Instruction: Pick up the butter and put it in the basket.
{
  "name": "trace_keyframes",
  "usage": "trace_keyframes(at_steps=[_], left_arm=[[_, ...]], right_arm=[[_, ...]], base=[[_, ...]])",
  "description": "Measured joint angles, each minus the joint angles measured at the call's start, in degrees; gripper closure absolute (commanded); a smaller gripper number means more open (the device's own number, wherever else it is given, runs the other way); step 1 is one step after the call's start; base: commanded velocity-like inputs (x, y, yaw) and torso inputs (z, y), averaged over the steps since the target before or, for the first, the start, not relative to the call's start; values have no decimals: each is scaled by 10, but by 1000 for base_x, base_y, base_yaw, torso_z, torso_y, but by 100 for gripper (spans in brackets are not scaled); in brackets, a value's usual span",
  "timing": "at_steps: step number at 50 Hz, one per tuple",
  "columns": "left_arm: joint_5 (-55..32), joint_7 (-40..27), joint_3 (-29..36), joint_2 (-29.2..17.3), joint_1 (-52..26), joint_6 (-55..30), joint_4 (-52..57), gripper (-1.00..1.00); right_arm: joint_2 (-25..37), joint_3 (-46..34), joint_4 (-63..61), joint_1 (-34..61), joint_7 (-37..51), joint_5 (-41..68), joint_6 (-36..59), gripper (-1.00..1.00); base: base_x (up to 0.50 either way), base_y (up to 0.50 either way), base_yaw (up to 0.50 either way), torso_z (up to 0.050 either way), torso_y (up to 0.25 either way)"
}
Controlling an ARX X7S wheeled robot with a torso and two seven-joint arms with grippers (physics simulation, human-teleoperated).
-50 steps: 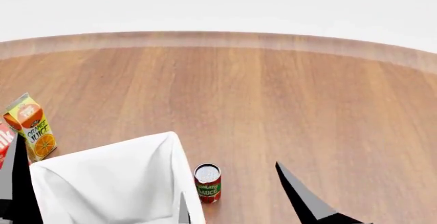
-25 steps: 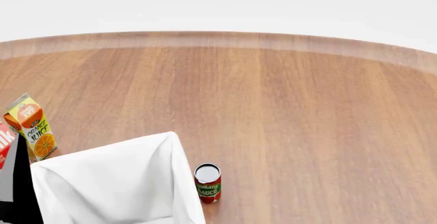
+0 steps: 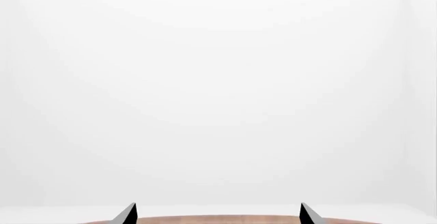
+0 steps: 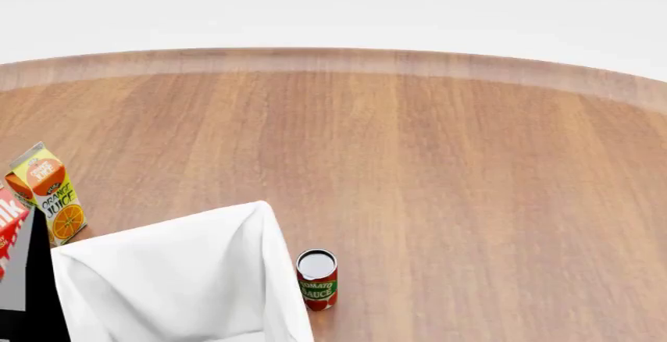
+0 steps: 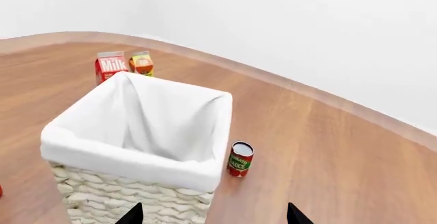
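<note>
The dark right gripper (image 5: 213,215), seen at five o'clock a second ago, is gone from the head view; both grippers' tips are spread apart. The cream woven basket (image 4: 177,279) is cropped at seven o'clock. The butter is not seen.

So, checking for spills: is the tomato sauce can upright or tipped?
Upright. The tomato sauce can stands on its base beside the basket, its round top facing up.
</note>
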Motion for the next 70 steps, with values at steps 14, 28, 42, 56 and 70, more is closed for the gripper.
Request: trace_keyframes(at_steps=[14, 28, 42, 56, 70], left_arm=[[-2, -5, 15, -3, -11, 6, -3, -100], [-2, -7, 24, -8, -16, 15, -6, -100], [-2, -9, 32, -11, -22, 20, -6, -100], [-2, -9, 40, -8, -27, 21, -9, -100], [-3, -10, 45, -9, -30, 25, -11, -100]], right_arm=[[-70, -65, 8, 61, -25, 73, -38, -100], [-116, -88, 18, 110, -82, 148, -65, -100], [-149, -102, 27, 136, -145, 214, -76, -100], [-190, -106, 32, 164, -212, 281, -74, -100], [-221, -104, 34, 188, -278, 327, -67, -100]], base=[[0, 0, 0, 0, 0], [0, 0, 0, 0, 0], [0, 0, 0, 0, 0], [0, 0, 0, 0, 0], [0, 0, 0, 0, 0]])
